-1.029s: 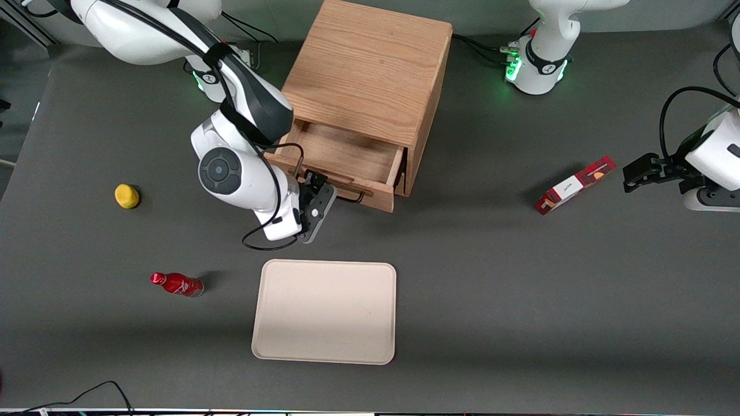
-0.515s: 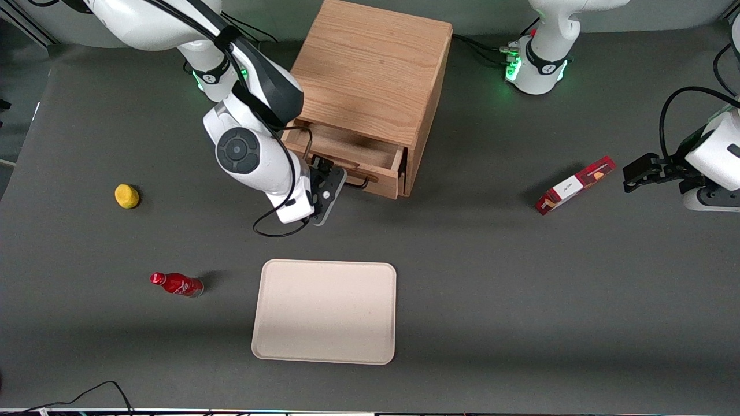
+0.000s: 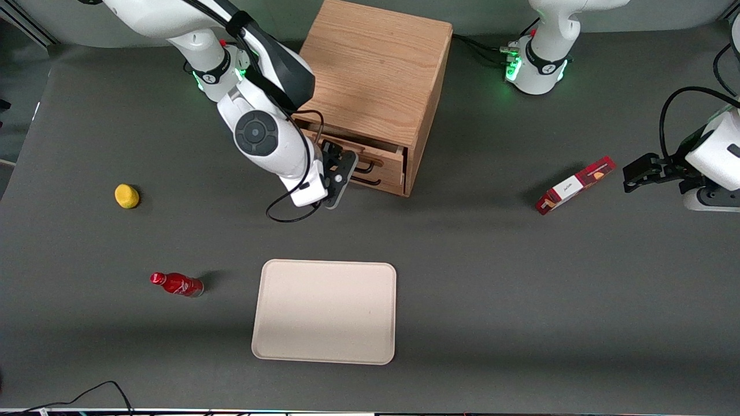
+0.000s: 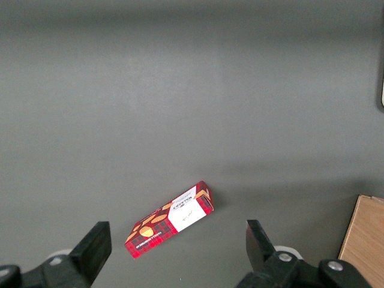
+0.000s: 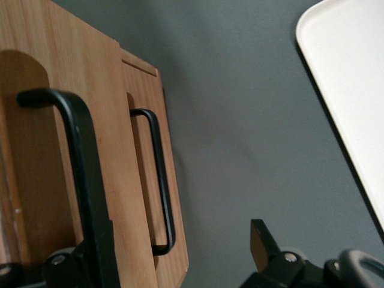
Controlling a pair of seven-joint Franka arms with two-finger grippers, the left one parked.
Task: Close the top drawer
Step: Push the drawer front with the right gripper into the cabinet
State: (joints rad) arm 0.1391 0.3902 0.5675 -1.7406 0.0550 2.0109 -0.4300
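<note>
The wooden cabinet (image 3: 376, 69) stands at the table's back middle. Its top drawer (image 3: 388, 163) sticks out only a little, with a thin strip of its inside showing. My right gripper (image 3: 346, 160) is open and empty, right in front of the drawer's front and against it at the working arm's end. In the right wrist view the top drawer's front (image 5: 114, 180) with its black wire handle (image 5: 84, 174) is close to one finger (image 5: 99, 246). The lower drawer's handle (image 5: 161, 180) shows beside it. The gripper (image 5: 177, 246) holds nothing.
A cream tray (image 3: 325, 312) lies nearer the front camera than the cabinet; it also shows in the right wrist view (image 5: 354, 78). A red bottle (image 3: 176, 284) and a yellow object (image 3: 126, 196) lie toward the working arm's end. A red box (image 3: 575, 185) lies toward the parked arm's end.
The top drawer has slid from well open to almost shut. My gripper has moved with the drawer's front toward the cabinet.
</note>
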